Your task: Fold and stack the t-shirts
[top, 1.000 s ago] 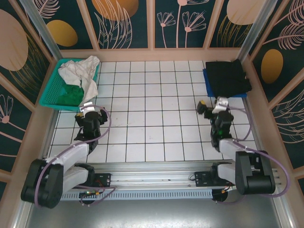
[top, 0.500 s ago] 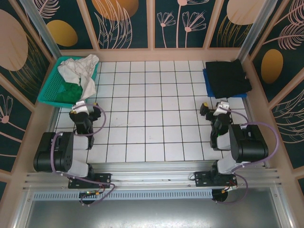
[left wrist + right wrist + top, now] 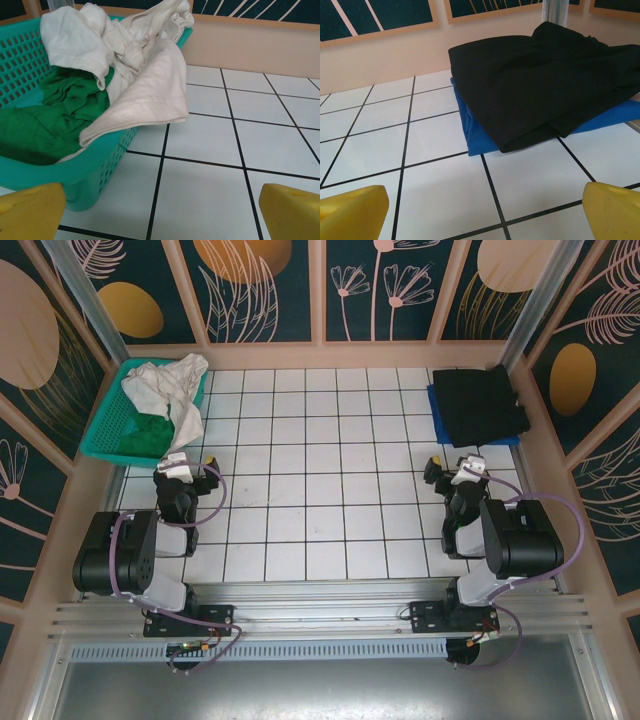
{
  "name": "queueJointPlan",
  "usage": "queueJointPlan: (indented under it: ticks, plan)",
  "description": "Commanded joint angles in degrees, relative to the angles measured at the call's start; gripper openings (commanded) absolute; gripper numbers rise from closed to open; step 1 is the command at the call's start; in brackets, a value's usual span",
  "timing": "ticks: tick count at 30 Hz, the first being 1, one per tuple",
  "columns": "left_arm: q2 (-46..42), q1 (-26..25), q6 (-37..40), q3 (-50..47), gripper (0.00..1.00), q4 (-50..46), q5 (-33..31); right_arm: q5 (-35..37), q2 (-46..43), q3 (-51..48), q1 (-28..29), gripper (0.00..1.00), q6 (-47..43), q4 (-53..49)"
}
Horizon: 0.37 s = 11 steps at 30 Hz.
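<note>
A folded black t-shirt (image 3: 482,405) lies on top of a folded blue t-shirt (image 3: 434,412) at the back right of the tiled table. In the right wrist view the black one (image 3: 545,85) covers most of the blue one (image 3: 479,135), just beyond my open right gripper (image 3: 482,210). From above, that right gripper (image 3: 450,465) hovers a tile short of the stack. My left gripper (image 3: 190,468) rests open near the basket, nothing between its fingers (image 3: 32,210). A crumpled cream garment (image 3: 135,80) and a green one (image 3: 45,120) fill the basket.
The teal mesh basket (image 3: 108,440) stands at the back left corner; its near wall (image 3: 95,170) is close to my left gripper. Wooden-framed walls (image 3: 320,352) enclose the table on three sides. White tiles (image 3: 320,460) stretch between the two arms.
Both arms have shifted at the elbows, and the grippers have moved only slightly. Both grippers stay open. The cloths have not moved.
</note>
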Motion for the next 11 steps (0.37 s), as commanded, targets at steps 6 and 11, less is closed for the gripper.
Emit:
queueJointPlan:
  ticks: [6, 11]
  plan:
    - [0.15, 0.06, 1.07, 1.12, 0.99, 3.34, 1.43, 1.45, -0.01, 0.93, -0.07, 0.99, 0.68, 3.05]
    - [-0.21, 0.01, 1.17, 0.58, 0.99, 4.04, 1.76, 1.49, 0.02, 0.92, -0.08, 0.99, 0.70, 3.07]
